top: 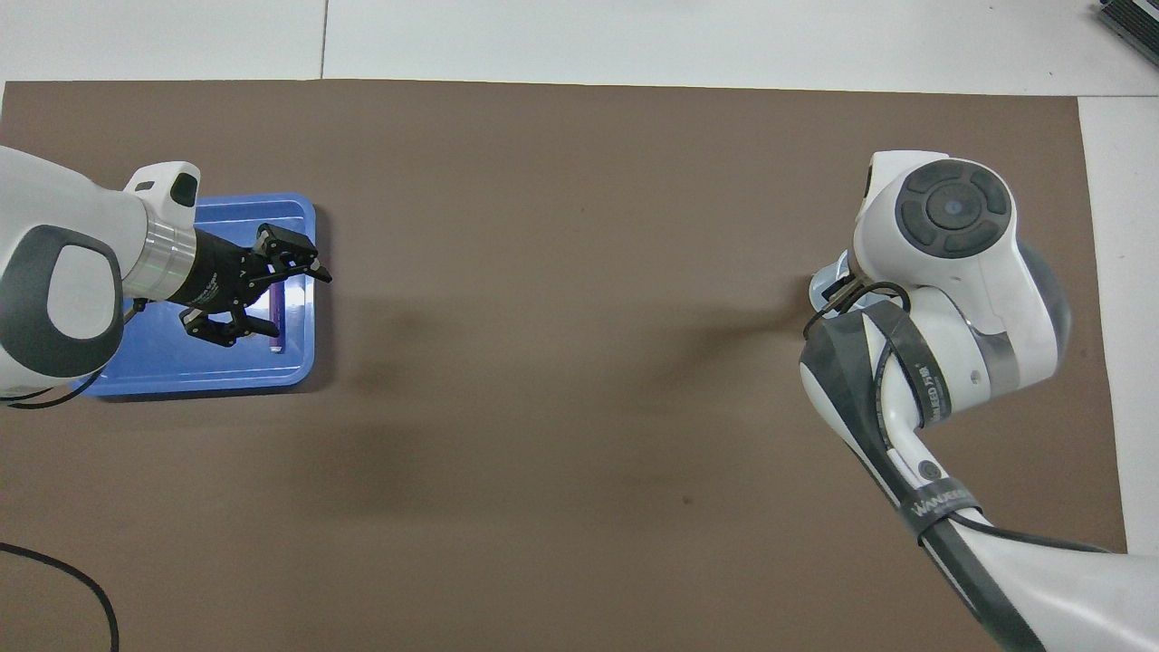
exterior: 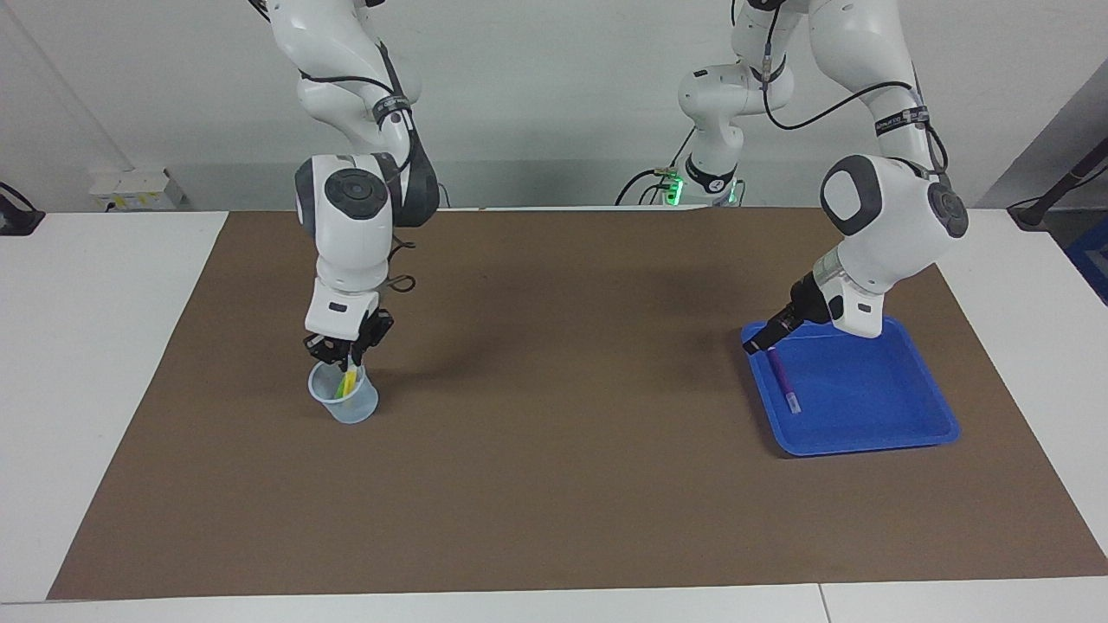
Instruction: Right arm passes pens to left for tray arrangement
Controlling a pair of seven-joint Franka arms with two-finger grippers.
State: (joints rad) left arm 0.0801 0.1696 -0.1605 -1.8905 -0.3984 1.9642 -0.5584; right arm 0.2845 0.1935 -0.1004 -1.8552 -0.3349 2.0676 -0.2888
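A: Locate the pens.

B: The purple pen [exterior: 785,381] lies flat in the blue tray [exterior: 874,424], along the tray's edge toward the table's middle. From the tray's centre in the facing view it sits at about 9 o'clock. The yellow pen [exterior: 349,378] stands tilted in the translucent cup [exterior: 344,400] at the right arm's end of the table. Something green shows beside the yellow pen in the cup.

A: State of each gripper?

B: The right gripper [exterior: 348,350] hangs at 12 o'clock over the cup, clenched on the top of the yellow pen. The left gripper [top: 272,294] is released, its jaws spread wide and empty, over the tray's edge above the purple pen.

A: What differs between the views?

B: In the overhead view the right arm's wrist covers its gripper and the yellow pen; only a sliver of the cup's rim shows. The facing view shows these. The left gripper's spread shows clearly only from overhead; there it partly covers the purple pen.
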